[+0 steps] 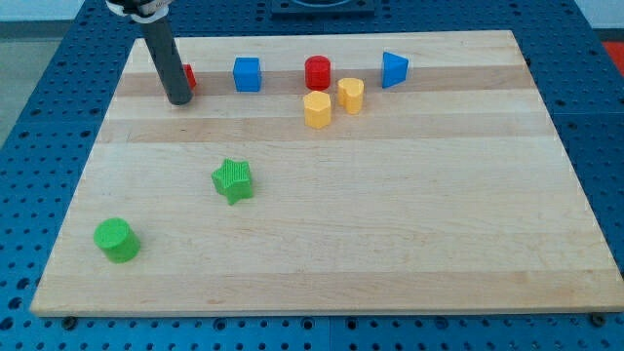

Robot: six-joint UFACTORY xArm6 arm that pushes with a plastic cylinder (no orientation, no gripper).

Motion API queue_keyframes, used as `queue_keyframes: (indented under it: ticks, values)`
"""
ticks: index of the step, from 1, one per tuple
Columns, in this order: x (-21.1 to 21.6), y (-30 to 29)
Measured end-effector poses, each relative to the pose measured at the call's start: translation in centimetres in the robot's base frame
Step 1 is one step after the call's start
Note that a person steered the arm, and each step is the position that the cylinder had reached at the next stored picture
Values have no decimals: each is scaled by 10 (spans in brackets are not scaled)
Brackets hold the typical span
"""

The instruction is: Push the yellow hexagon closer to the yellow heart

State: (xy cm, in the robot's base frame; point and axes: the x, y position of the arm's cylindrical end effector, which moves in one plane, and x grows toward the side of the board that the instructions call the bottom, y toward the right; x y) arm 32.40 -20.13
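1. Yellow hexagon (317,109) sits in the upper middle of the frame, just beside the yellow heart (351,95), which lies up and to its right; a thin gap seems to part them.
2. My tip (179,99) rests on the wooden board (390,234) in the upper left of the frame, well apart from both yellow blocks. It is a bare rod end, holding nothing and touching neither of them.
3. No writing or label can be read on any block or on the board.
4. Behind the rod, a red block (188,75) peeks out, its shape hidden.
5. Between my tip and the hexagon stands a blue cube (248,74). A red cylinder (318,73) stands just above the hexagon, and a blue triangular block (394,69) lies further right.
6. A green star (233,180) and a green cylinder (117,240) lie in the lower left.
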Motion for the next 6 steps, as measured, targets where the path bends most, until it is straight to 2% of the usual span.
queue_keyframes:
  ticks: [2, 5, 6]
  values:
    - [14, 11]
    - [19, 149]
    - [16, 170]
